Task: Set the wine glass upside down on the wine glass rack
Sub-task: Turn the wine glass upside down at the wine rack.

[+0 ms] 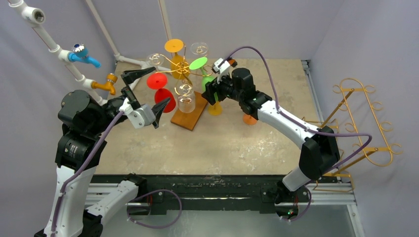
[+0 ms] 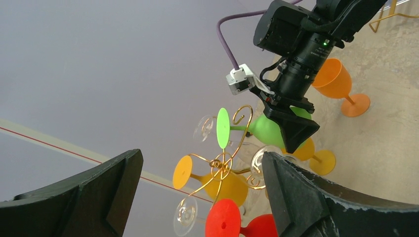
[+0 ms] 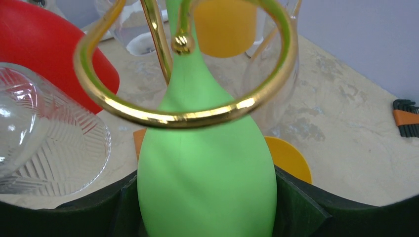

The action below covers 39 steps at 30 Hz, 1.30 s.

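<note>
Jaws of right gripper (image 1: 213, 92) sit around the green glass (image 1: 206, 79) at the rack (image 1: 179, 66), but top view hides the contact. Left gripper (image 1: 149, 94) is spread wide and holds nothing, just left of the rack.

Left wrist: glass lies nearly sideways, foot toward the backdrop, bowl inside the right jaws. Left fingers (image 2: 99, 197) are far apart, rack seen through the gap, untouched.

Right wrist: both pads (image 3: 301, 207) press the bowl's sides. Gold ring (image 3: 183, 118) crosses its neck and passes in front of the stem.
</note>
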{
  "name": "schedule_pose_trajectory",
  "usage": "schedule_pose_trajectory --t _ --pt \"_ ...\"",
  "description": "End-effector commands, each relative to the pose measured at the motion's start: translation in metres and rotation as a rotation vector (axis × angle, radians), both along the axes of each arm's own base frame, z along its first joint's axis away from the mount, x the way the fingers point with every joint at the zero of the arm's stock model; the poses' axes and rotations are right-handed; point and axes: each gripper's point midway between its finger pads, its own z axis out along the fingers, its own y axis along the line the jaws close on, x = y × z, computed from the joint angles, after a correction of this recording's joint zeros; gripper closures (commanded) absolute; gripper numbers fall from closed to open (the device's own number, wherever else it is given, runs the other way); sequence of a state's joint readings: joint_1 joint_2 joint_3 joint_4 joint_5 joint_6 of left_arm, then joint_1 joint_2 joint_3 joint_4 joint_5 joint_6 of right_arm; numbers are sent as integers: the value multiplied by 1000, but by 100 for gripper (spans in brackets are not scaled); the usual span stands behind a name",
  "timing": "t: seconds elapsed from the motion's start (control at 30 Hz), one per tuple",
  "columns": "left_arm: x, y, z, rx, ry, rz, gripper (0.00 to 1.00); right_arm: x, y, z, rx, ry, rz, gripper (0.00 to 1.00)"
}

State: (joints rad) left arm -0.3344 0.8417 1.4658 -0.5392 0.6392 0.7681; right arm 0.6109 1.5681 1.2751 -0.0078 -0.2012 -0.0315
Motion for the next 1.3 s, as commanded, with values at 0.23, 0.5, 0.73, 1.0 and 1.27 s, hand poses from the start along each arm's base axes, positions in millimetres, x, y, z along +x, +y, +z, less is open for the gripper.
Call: schedule_pose_trajectory --t 0.23,0.5,0.73,1.0,1.27 --pt "-1 2 8 -26 -23 8 0 -5 5 47 101 -171 40 73" --pt "1 2 6 -23 -21 14 0 -15 1 53 146 -242 56 77" --pt "1 2 6 -24 -22 15 0 -24 0 55 178 -302 84 78" --pt "1 3 5 -25 -20 22 0 -26 7 52 269 -263 91 78" --pt "2 3 4 -23 -20 24 0 -19 6 41 330 -209 43 77"
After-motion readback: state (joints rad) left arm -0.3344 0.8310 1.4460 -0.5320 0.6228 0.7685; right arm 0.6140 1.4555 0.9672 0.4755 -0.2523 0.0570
